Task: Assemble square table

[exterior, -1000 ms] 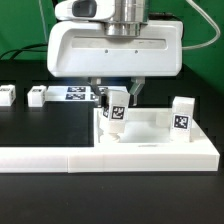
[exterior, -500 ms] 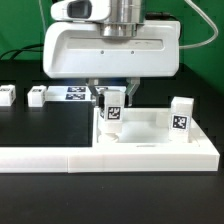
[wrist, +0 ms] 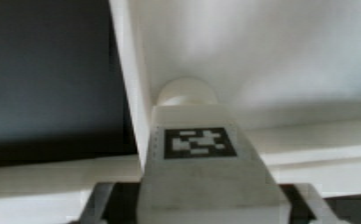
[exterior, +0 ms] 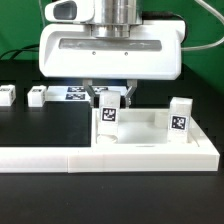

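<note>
Currently the fingers (exterior: 126, 97), partly closed, clamp one leg (exterior: 108, 114) upright at the slab's (exterior: 150, 142) corner on the exterior view's left. Its long axis is vertical and its tag faces the exterior camera. A second leg (exterior: 180, 116) stands at the slab's other end. Two loose legs (exterior: 7, 95) (exterior: 38, 96) and the marker board (exterior: 75, 93) lie behind on the desk (exterior: 40, 130). The barrier (exterior: 70, 158) runs along the slab's front.

No text or numbers can be read, only coded black-and-white tags on the gripped leg (exterior: 108, 116), standing leg (exterior: 181, 117), loose legs and marker board.
</note>
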Available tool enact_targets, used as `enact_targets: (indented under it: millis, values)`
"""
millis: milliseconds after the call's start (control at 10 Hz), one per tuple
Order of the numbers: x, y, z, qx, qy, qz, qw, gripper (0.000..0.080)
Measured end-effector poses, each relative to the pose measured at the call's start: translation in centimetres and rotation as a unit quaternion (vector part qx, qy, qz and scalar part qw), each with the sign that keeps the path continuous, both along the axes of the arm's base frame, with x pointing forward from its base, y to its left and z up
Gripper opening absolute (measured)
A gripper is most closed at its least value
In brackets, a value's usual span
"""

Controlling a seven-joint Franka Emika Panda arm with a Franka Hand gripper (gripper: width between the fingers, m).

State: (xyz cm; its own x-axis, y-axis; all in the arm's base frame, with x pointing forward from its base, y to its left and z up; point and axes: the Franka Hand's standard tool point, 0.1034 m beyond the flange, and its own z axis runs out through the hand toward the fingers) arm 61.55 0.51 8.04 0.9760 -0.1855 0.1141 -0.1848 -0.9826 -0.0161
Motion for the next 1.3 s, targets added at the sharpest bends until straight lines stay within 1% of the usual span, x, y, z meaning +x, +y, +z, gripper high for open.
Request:
enact_targets:
  millis: [100, 300, 400, 600, 900, 1000, 1100, 1300]
  values:
    - [0.00, 0.05, -0.01, 0.007, 0.000, -0.041, 0.999, 0.0290]
    - [0.01, -0.12, -0.05, 0.013, -0.001, -0.084, 0.996, 0.0290]
    - [0.07, -0.11, -0.07, 0.021, -0.003, -0.129, 0.991, 0.0290]
    - [0.15, 0.15, -0.07, 0.029, -0.007, -0.193, 0.981, 0.0290]
    - [0.10, 0.19, -0.08, 0.044, -0.007, -0.321, 0.946, 0.0290]
    - [0.07, 0.24, -0.08, 0.046, -0.007, -0.344, 0.938, 0.0290]
    - [0.06, 0.27, -0.09, 0.052, -0.007, -0.380, 0.923, 0.0290]
    - [0.05, 0.26, -0.10, 0.059, -0.006, -0.425, 0.903, 0.0290]
